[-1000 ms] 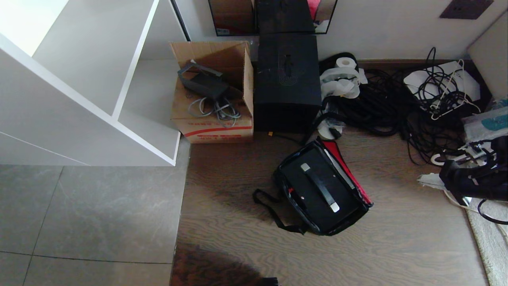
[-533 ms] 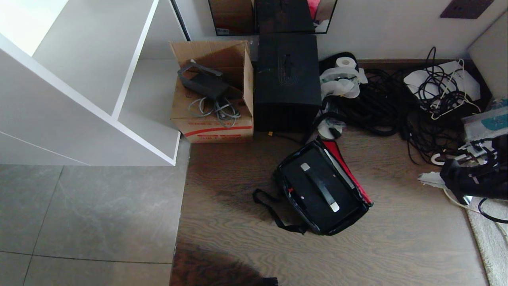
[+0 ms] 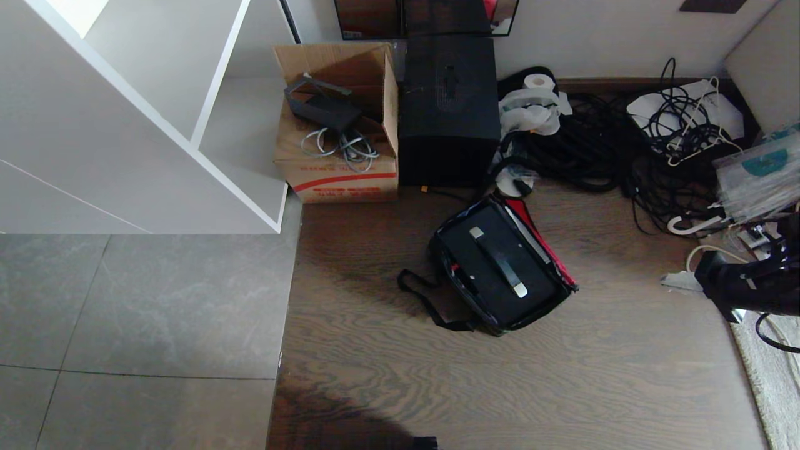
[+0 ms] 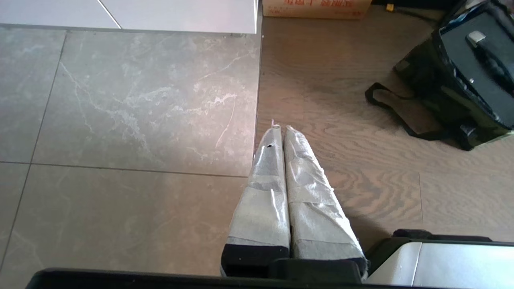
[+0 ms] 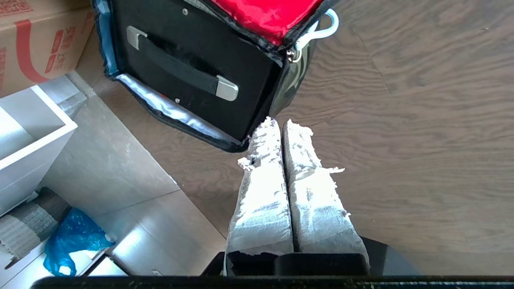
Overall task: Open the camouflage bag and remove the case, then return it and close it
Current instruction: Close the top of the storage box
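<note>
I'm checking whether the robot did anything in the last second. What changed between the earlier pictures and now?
Only the view shifted: everything in the head view slid together up the picture, so the camera moved, not the things. The camouflage bag lies open on the wood floor with the case inside, as before. The right tool stays shut beside the bag, holding nothing; the left tool is shut and idle.

A brown cardboard carton with red stripes (image 3: 340,159) is sitting open against the wall, holding a black adapter and grey coiled cables (image 3: 340,147); a taller black box with an embossed top (image 3: 449,106) is standing just beside it; a white toilet paper roll (image 3: 536,81) is resting near a tangle of black cables (image 3: 600,156); a white shelf unit (image 3: 156,119) is standing over grey floor tiles (image 3: 137,300).
</note>
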Controlling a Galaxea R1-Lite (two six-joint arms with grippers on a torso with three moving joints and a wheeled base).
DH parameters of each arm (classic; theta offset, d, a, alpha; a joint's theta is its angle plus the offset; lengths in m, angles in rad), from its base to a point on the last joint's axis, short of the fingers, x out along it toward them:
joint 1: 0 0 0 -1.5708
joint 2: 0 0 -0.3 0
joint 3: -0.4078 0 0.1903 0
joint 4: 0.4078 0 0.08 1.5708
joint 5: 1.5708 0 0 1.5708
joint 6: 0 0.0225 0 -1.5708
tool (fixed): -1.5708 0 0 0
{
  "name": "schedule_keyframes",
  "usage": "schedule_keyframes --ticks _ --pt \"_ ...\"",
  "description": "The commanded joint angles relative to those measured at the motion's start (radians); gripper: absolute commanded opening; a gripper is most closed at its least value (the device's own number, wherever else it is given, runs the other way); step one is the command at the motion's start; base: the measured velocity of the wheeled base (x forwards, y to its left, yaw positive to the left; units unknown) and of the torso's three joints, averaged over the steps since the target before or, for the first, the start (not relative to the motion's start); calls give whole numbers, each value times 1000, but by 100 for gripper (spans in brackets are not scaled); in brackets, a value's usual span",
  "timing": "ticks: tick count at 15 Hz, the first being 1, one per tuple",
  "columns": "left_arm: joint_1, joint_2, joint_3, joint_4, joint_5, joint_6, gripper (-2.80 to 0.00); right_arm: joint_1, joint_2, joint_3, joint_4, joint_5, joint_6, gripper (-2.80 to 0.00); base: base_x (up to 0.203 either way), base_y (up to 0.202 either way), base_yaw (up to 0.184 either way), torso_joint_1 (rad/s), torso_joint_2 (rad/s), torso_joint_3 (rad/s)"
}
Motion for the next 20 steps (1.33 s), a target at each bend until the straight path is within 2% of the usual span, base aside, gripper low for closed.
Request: schedule_keyframes --ticks 1,10,20 --pt "0 0 0 0 0 -1 -280 0 2 2 -3 5 2 -280 0 0 0 0 0 0" --pt "0 0 0 1 0 6 -280 -1 6 4 -1 5 2 -280 0 0 0 0 0 -6" --pt "0 0 0 0 0 5 -280 -4 14 4 -3 11 2 -280 0 0 0 2 2 -180"
